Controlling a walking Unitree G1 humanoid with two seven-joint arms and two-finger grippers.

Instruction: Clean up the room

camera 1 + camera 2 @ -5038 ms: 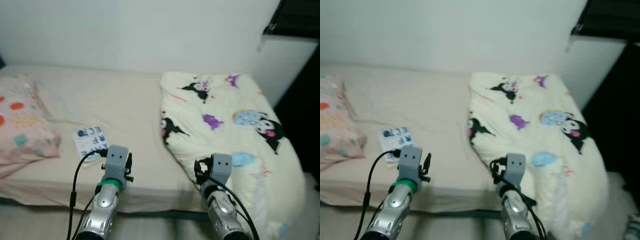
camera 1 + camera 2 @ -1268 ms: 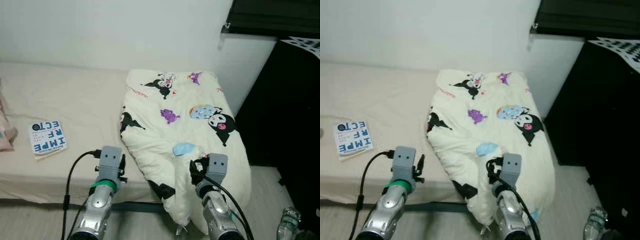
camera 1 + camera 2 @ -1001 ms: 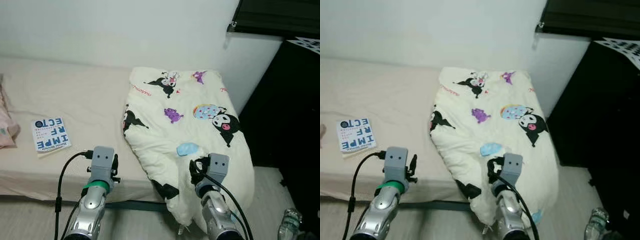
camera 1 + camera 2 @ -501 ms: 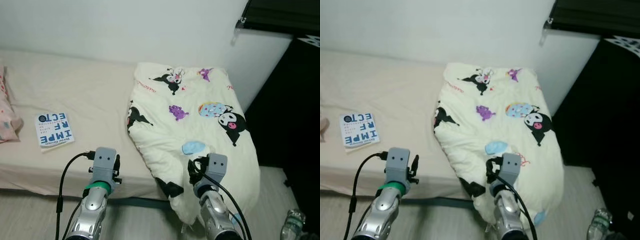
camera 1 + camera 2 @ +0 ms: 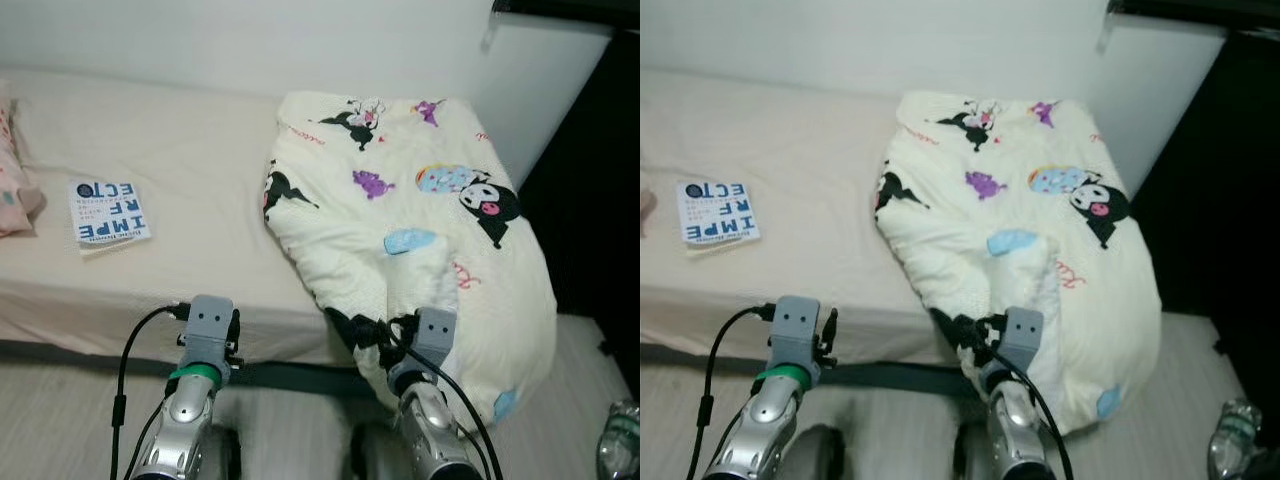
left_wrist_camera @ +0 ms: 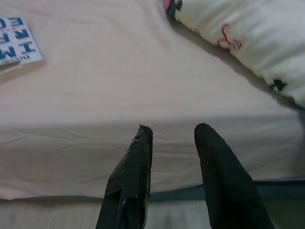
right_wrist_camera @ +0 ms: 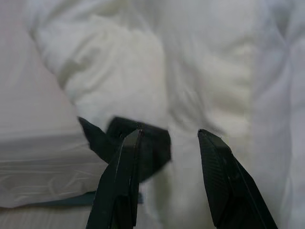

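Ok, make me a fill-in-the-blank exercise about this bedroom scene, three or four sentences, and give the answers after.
1. The booklet with blue letters lies flat on the ____.
2. The cartoon-print comforter hangs over the bed's edge toward the ____.
3. The fingers of the left gripper are ____, holding nothing.
4. The right gripper points at the ____, its fingers apart.

Missing words: bed; floor; open; comforter
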